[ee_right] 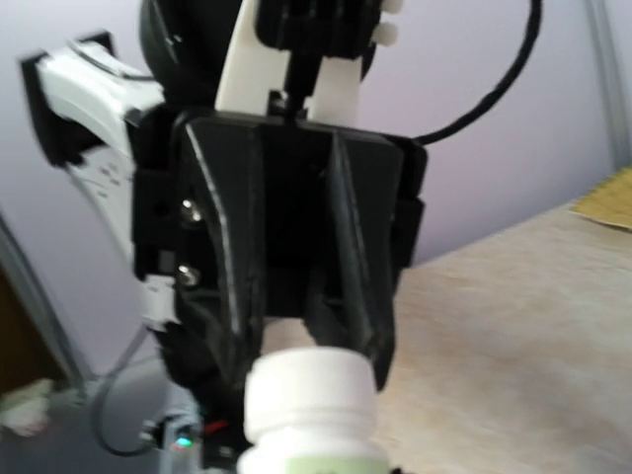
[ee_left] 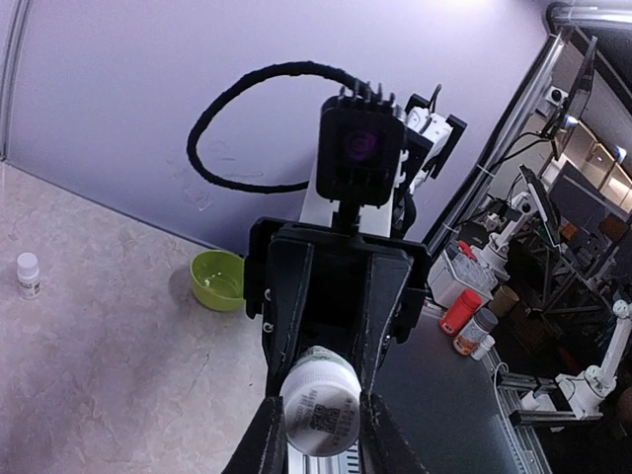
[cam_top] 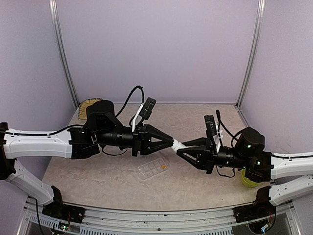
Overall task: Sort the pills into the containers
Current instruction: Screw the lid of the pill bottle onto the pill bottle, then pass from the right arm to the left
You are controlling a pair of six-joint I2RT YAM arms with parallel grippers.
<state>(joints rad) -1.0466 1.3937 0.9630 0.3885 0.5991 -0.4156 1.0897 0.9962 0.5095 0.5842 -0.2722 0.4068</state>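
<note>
Now left gripper (cam_top: 172,143) and right gripper (cam_top: 181,149) both clamp one white bottle (cam_top: 177,145) above the table (cam_top: 98,171), seemingly uncapping it; next, a firm counter-twist should free the cap without spilling

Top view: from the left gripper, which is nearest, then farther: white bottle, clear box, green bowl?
1. White bottle, held in the left gripper itself.
2. Clear box, just below it in the picture.
3. Green bowl, far right, partly hidden.
</note>
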